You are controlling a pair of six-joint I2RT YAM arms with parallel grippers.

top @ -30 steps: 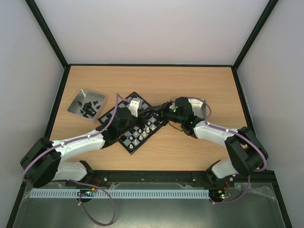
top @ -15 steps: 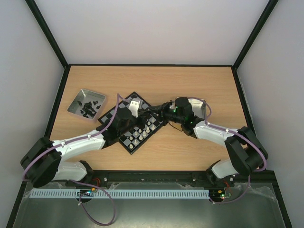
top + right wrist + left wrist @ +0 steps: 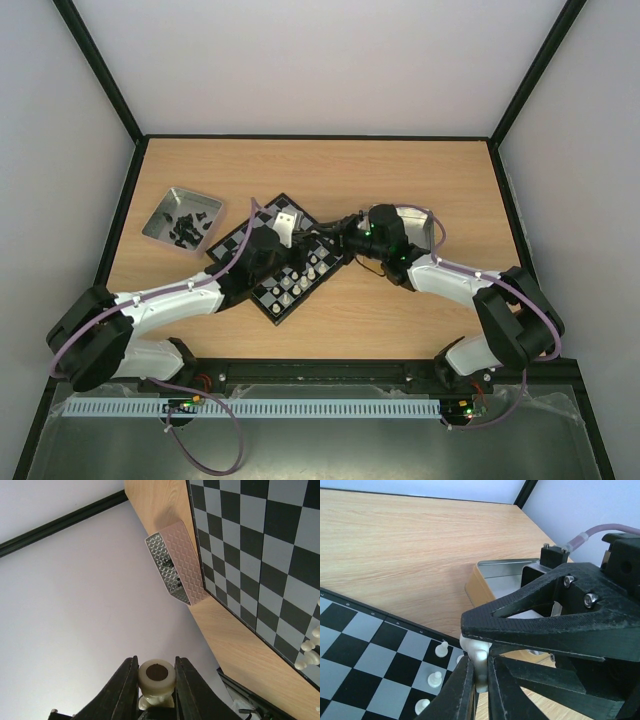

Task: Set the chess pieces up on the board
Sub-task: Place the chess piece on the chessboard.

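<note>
Finding the board (image 3: 268, 303) lying on the table (image 3: 400, 170), set cornerwise, chess pieces (image 3: 305, 272) standing along its near-right edge. Spotting one tray (image 3: 152, 226) to its left holding loose pieces (image 3: 185, 226), another tray (image 3: 428, 236) to its right. Noting left end effector (image 3: 481, 662) and right end effector (image 3: 156, 667) meeting over its far-right side, both pinching the same chess piece (image 3: 156, 678).

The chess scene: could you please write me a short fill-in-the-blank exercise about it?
1. The left fingers are shut on a ___ piece.
2. The pieces in the tray at the far left are ___.
3. The board has black and ___ squares.
Missing words: white; black; grey.
</note>
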